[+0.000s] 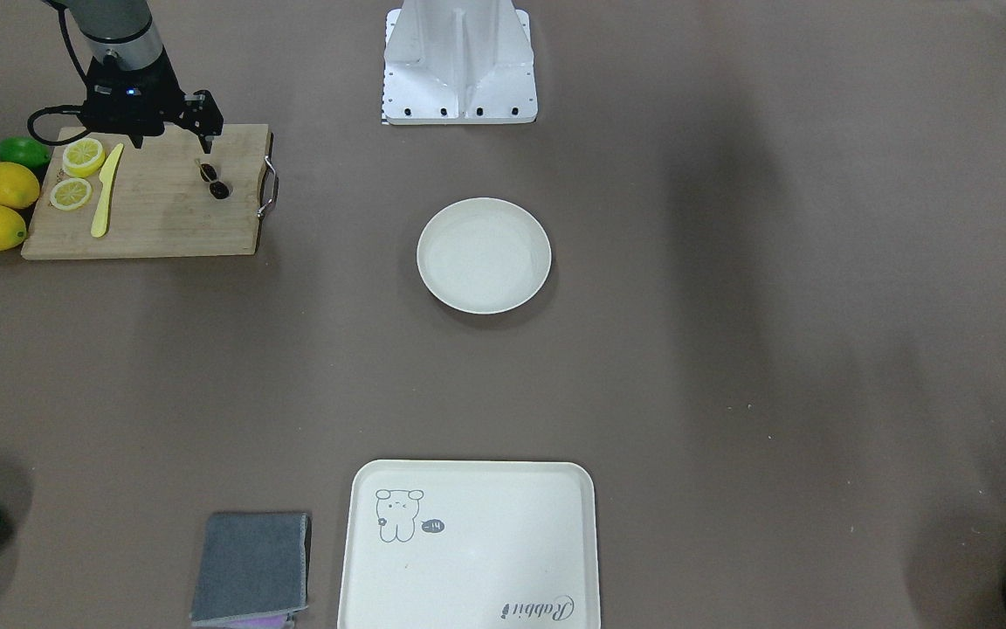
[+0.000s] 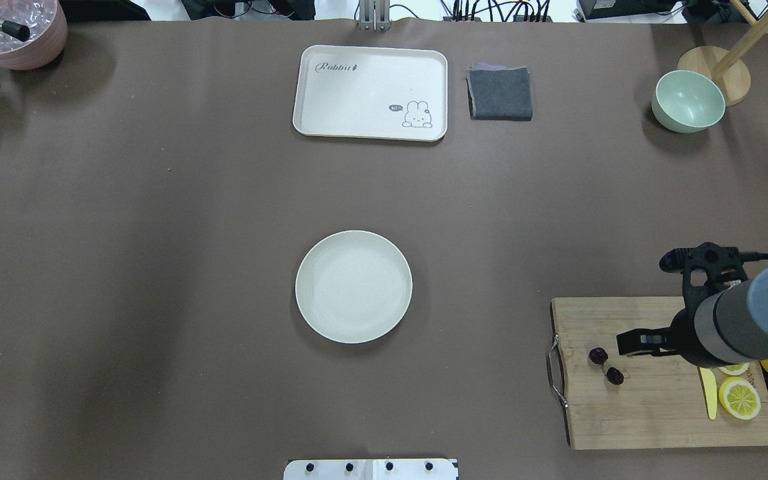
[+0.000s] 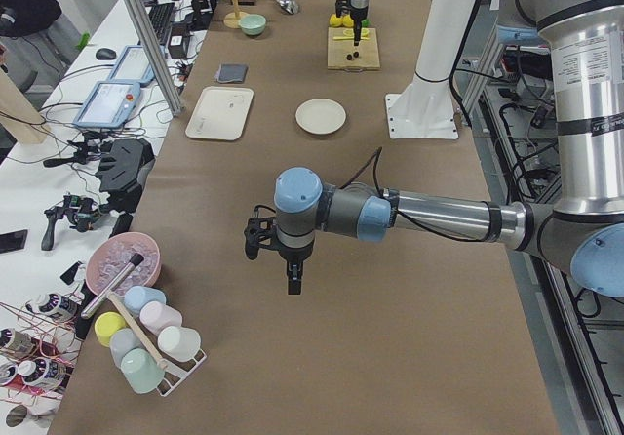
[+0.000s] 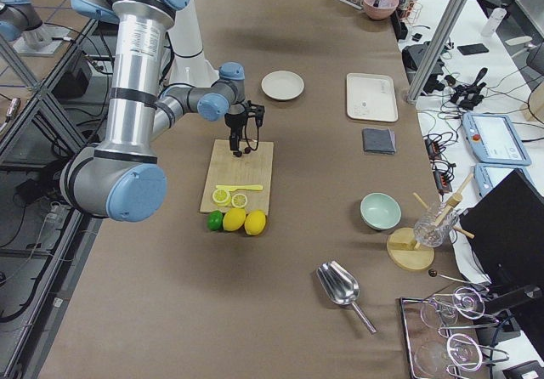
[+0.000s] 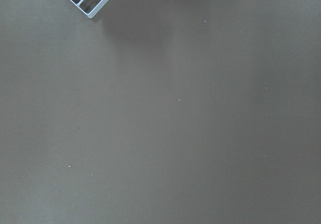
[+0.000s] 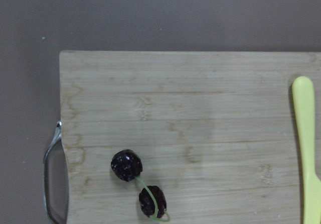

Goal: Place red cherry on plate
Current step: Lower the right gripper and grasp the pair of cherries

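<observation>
Brown table (image 1: pixel 730 349) carries a wooden cutting board (image 1: pixel 162 218) at the right arm's end and, well apart at the middle, the cream plate (image 1: pixel 484 255). Over the board's handle end hangs the right gripper (image 1: pixel 207 133); its jaws are parted, as are those of the left gripper (image 3: pixel 292 283). The red cherry (image 1: pixel 215 181) lies on the board near the right gripper's tip.

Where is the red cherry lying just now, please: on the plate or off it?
Off it. The red cherry lies on the wooden cutting board; the plate is empty.
</observation>
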You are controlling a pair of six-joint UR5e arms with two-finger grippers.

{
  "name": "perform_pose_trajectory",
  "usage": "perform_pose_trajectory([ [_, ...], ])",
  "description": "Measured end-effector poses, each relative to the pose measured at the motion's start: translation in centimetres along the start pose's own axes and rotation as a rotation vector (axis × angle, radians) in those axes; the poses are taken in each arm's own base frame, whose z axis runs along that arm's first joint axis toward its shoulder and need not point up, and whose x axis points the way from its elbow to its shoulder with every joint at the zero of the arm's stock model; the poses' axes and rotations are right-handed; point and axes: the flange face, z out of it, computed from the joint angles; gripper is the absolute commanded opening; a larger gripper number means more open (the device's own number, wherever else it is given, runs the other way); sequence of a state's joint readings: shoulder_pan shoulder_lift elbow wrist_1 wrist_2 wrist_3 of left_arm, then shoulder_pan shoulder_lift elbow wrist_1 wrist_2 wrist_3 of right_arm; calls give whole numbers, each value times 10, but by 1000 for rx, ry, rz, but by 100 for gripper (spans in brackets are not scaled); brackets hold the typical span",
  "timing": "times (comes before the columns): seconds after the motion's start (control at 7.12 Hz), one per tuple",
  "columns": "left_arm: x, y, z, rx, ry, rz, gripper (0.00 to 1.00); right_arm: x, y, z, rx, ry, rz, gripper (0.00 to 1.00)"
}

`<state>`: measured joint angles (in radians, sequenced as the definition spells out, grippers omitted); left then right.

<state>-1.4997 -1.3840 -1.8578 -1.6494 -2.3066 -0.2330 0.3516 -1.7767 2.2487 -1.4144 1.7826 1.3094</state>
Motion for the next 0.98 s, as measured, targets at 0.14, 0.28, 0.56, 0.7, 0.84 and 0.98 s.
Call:
perform_pose_trajectory([
  [0.14, -1, 0, 1, -1, -1, -3, 97, -3, 8, 16, 1, -11, 1, 95],
  [0.28, -2, 0, 1, -2, -2, -5, 97, -4, 14, 29, 8, -10, -3, 87],
  [0.56, -3, 1, 1, -1, -5, -8, 97, -8, 19, 38, 18, -14, -6, 60],
  [0.7, -3, 0, 2, 0, -12, -8, 97, -9, 20, 39, 17, -15, -8, 48],
  [0.84, -3, 0, 1, 2, -19, -8, 97, -10, 20, 40, 16, -20, -10, 48],
  [0.98, -3, -1, 1, 4, -23, -7, 97, -11, 20, 42, 15, -30, -13, 47],
])
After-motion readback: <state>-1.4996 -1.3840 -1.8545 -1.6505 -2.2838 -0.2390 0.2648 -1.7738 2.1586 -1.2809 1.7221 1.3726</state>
